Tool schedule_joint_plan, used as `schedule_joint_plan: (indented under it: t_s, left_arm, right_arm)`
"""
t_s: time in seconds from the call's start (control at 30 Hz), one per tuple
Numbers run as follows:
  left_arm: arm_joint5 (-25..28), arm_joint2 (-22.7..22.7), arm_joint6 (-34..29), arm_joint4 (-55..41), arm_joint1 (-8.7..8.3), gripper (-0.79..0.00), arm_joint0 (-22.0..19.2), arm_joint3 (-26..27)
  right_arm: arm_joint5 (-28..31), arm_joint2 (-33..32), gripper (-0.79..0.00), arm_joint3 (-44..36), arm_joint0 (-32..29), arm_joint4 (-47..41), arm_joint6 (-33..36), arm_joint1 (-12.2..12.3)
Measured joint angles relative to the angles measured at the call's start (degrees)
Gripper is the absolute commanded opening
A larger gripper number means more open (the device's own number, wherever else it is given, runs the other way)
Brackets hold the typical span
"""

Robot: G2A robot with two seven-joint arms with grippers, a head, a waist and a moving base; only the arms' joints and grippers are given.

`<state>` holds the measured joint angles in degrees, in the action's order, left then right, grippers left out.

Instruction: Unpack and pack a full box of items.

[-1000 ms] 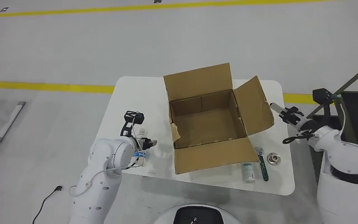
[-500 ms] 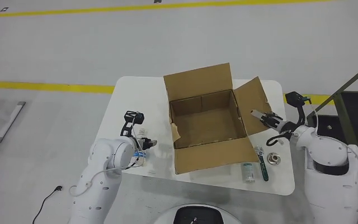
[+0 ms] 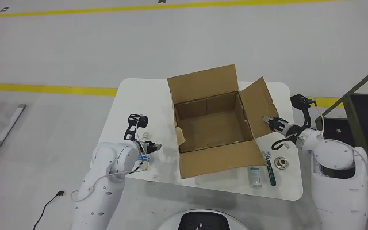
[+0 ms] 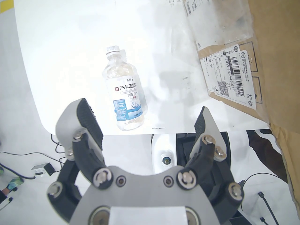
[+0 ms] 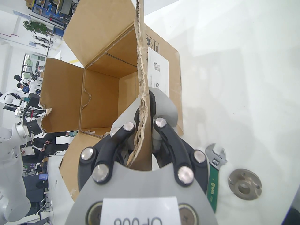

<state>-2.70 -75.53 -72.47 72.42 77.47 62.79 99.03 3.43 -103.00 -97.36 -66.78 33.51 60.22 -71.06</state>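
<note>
An open cardboard box (image 3: 214, 131) stands in the middle of the white table (image 3: 146, 95), its inside bare and all flaps spread. My right gripper (image 3: 270, 122) is at the box's right flap (image 3: 260, 109); in the right wrist view the flap's torn edge (image 5: 140, 76) runs between the fingers of the gripper (image 5: 144, 100), which is shut on it. My left gripper (image 4: 143, 110) hangs open over the table's near left edge, just above a clear bottle (image 4: 123, 90) lying on its side beside the box wall (image 4: 269, 47).
By the right front corner of the box lie a green-handled wrench (image 3: 269, 168), a metal flange (image 3: 281, 163) and a second small bottle (image 3: 255, 176). The wrench (image 5: 214, 176) and flange (image 5: 245, 185) are close under the right wrist. The front flap (image 3: 221, 161) hangs toward the table's near edge.
The right arm swung in from beyond the table's right side to the box's right flap and took hold of its edge. The left arm stayed still.
</note>
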Motion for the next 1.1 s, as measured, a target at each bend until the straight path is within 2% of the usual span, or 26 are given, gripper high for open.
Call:
schedule_joint_plan:
  t_s: [0.13,0.4,0.63,0.8,0.83,0.87,0.9,0.93,0.97,1.1]
  left_arm:
    - [0.0,0.0,0.0,0.0,0.0,0.0,0.0,0.0]
    - [0.0,0.0,0.0,0.0,0.0,0.0,0.0,0.0]
    - [0.0,0.0,0.0,0.0,0.0,0.0,0.0,0.0]
    - [0.0,0.0,0.0,0.0,0.0,0.0,0.0,0.0]
    - [0.01,0.0,0.02,0.01,0.0,0.0,0.02,-0.02]
    - [0.18,0.02,0.56,0.35,-0.04,0.0,0.32,-0.29]
    - [0.45,0.09,1.31,0.89,-0.1,0.0,0.66,-0.69]
    - [0.71,0.16,1.91,1.44,-0.16,0.0,0.88,-1.08]
    - [0.98,0.24,2.39,2.21,-0.24,0.0,1.0,-1.62]
    - [1.94,0.66,2.92,5.27,-0.47,0.0,0.78,-3.59]
  right_arm:
    - [-1.9,0.44,-0.785,-0.68,-1.43,-1.73,-2.35,-0.08]
    - [-13.25,-0.34,-0.785,-6.59,-6.3,-10.57,-4.06,-0.25]
    - [-16.08,0.89,-0.785,-9.03,-9.97,-13.71,-5.51,-0.15]
    - [-16.3,1.87,-0.785,-8.17,-11.17,-12.59,-6.77,0.17]
    - [-16.25,1.93,-0.727,-8.01,-11.19,-12.58,-6.93,0.23]
    - [-16.15,1.95,-0.465,-7.88,-11.16,-12.7,-7.04,0.32]
    - [-15.97,1.91,-0.391,-7.87,-11.1,-12.94,-7.12,0.38]
    - [-15.77,1.83,-0.08,-7.89,-11.04,-13.25,-7.17,0.44]
    - [-15.43,1.68,0.0,-7.98,-10.96,-13.64,-7.24,0.54]
    - [-14.34,1.03,0.0,-8.43,-10.91,-15.18,-7.5,0.83]
